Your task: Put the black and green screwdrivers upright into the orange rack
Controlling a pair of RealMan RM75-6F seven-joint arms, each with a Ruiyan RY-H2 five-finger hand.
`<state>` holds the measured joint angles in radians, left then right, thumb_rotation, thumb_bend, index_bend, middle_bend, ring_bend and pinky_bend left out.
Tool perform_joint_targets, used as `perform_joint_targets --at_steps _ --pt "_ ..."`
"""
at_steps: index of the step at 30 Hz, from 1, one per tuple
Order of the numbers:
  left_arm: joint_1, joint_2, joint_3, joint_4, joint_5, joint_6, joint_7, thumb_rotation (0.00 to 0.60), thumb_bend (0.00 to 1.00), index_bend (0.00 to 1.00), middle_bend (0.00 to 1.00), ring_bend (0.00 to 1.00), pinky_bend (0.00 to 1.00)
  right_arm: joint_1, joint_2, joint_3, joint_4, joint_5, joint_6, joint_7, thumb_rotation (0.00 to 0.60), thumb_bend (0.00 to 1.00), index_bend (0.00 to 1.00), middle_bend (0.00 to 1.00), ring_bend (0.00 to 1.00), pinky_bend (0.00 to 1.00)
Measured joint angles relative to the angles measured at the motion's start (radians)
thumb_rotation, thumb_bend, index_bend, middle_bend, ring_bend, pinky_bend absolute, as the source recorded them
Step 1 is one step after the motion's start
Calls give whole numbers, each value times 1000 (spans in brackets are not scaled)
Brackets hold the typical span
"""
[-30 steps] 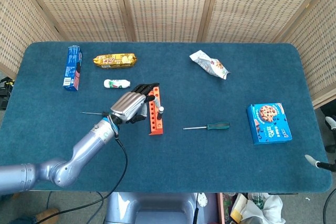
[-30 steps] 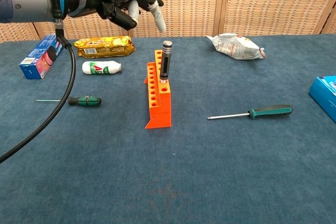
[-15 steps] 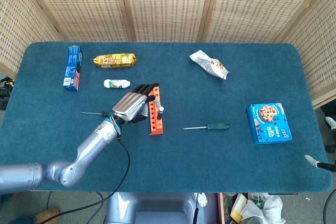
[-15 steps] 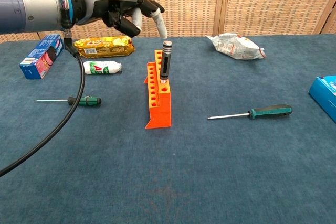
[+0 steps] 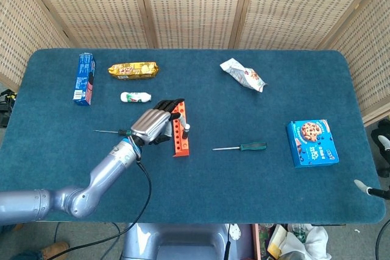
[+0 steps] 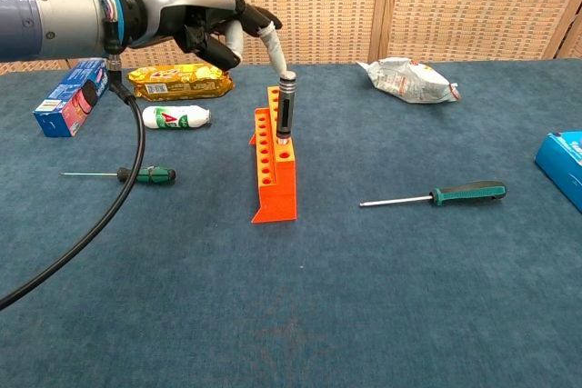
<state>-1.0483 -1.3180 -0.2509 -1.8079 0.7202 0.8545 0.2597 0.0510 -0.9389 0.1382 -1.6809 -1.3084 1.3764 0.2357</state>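
Observation:
The orange rack [image 6: 273, 184] [image 5: 181, 143] stands mid-table with the black screwdriver [image 6: 286, 107] [image 5: 186, 128] upright in one of its holes. My left hand [image 6: 195, 19] [image 5: 152, 125] hovers over the rack's far-left side and holds nothing; one white fingertip [image 6: 272, 48] reaches down to the top of the black handle. A green-handled screwdriver [image 6: 150, 174] [image 5: 108, 131] lies flat left of the rack, partly under my arm in the head view. A second one with a teal handle [image 6: 468, 193] [image 5: 251, 147] lies flat to the right. Only a small tip of my right hand [image 5: 365, 187] shows at the table's near right edge.
Behind the rack lie a gold snack pack [image 6: 178, 80], a small white tube [image 6: 175, 117] and a blue box [image 6: 68, 97]. A crumpled white bag [image 6: 407, 79] sits at the back right, a blue cookie box [image 5: 311, 143] on the right. A black cable [image 6: 127, 188] hangs from my left arm.
My left hand has dropped slightly towards the rack, and its fingertip has come down from above the black handle to its top. The screwdrivers have not moved.

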Motion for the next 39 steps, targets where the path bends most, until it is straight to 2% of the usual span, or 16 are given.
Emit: perform_joint_targets --at_steps 21,28,29,31,32,33,34,35,39 --pt "-2 22 22 -10 -17 -19 -21 600 1000 429 0 0 0 0 -2 0 0 0 2 -5 600 0 0 0 0 0" --pt "26 34 -4 -26 56 -4 -91 600 1000 399 0 0 0 2 -3 -1 0 1 -1 -8 600 0 0 0 0 0" --pt "33 41 -9 -30 70 -2 -104 600 959 377 0 0 0 2 -3 -1 0 0 -1 -9 600 0 0 0 0 0" --pt "48 58 -16 -37 104 9 -122 600 677 341 0 0 0 2 -3 -2 -1 -1 -1 -9 600 0 0 0 0 0" --pt "53 63 -16 -37 118 20 -122 600 413 330 0 0 0 2 -3 -2 -1 -1 0 -10 600 0 0 0 0 0" --pt "58 68 -15 -36 130 33 -117 600 190 324 0 0 0 2 -3 -2 -2 -2 0 -11 600 0 0 0 0 0" --pt "63 72 -11 -32 139 53 -101 600 93 324 0 0 0 2 -4 -2 -2 -2 0 -11 600 0 0 0 0 0" --pt "66 75 -6 -29 141 67 -82 600 15 329 0 0 0 2 -4 -2 -3 -3 1 -12 600 0 0 0 0 0" --pt "78 81 27 -12 118 127 38 600 0 393 0 0 0 1 -4 -4 -7 -6 4 -16 600 0 0 0 0 0"
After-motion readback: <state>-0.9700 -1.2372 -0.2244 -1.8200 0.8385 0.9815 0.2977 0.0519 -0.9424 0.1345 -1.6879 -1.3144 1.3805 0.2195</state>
